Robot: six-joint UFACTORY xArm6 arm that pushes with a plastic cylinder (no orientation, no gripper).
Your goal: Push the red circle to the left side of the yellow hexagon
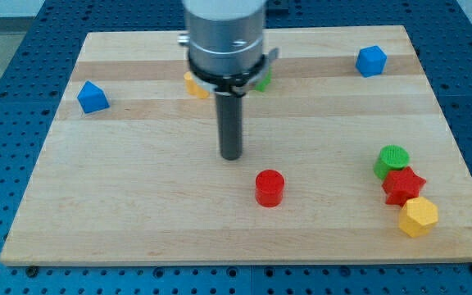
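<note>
Nowhere any readable writing or brand. My tip (231, 156), plain dark rod end with no jaws to open or close, rests on pale wooden board (138, 213). Red circle (270, 188), glossy cylinder, lies near, toward view's lower right of tip, apart. Yellow hexagon (418, 216) sits well beyond, far right, touching red star (402, 185) beneath green cylinder (392, 161).

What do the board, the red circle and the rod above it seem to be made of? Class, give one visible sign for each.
Board: looks like light wood, with grain lines and plank bands, matte.
Red circle: probably plastic, in a uniform saturated colour with a slight sheen.
Rod: dark and smooth, metal or plastic, hard to tell; my tip stands just up and left of the red circle, apart from it.
</note>
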